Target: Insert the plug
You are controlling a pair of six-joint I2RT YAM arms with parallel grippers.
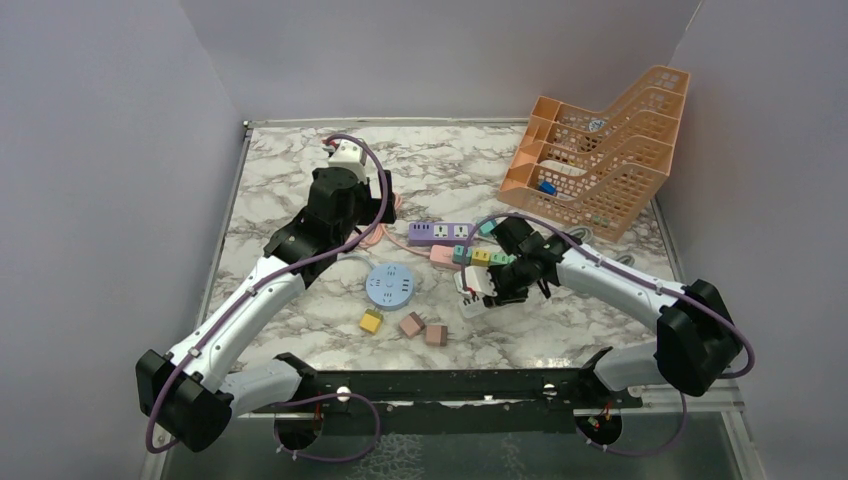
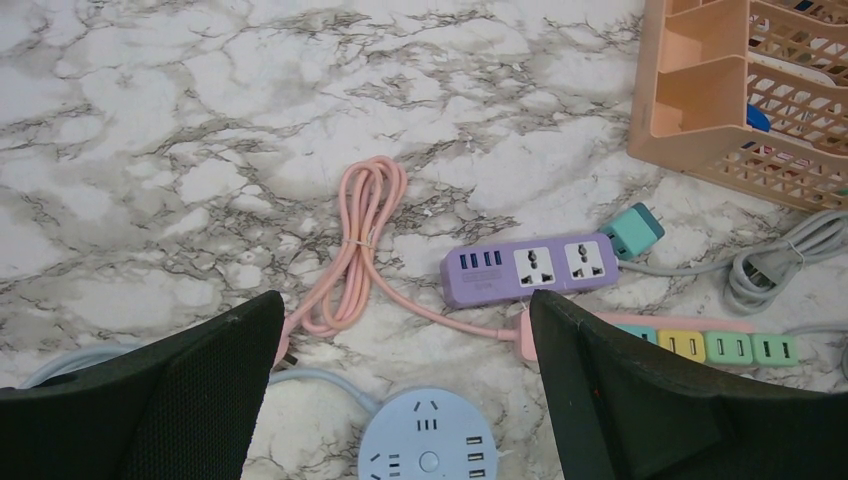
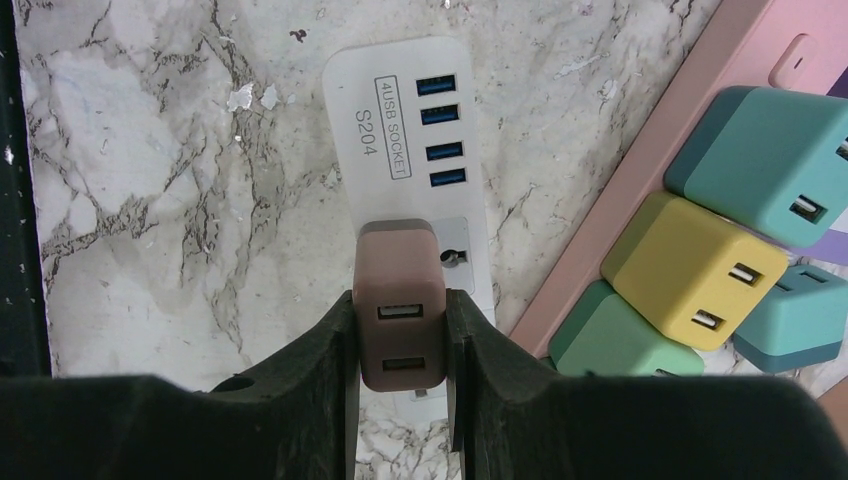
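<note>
Insertion step, I judge. Right gripper (image 3: 400,312) clamped on brown plug (image 3: 399,285) over white power strip (image 3: 398,110) socket. Next: press straight down, prongs aligned. Left gripper (image 2: 405,305) spread apart, empty.

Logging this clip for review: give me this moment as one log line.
stage: inserting | right pincer: shut on brown plug, at socket of white power strip | seated: cannot tell | left pincer: open, holding nothing

An orange rack (image 1: 600,150) stands at the back right of the counter (image 1: 280,180). A purple power strip (image 1: 440,233) lies near the middle, a round blue socket (image 1: 390,285) and yellow cube (image 1: 371,321) nearer.
</note>
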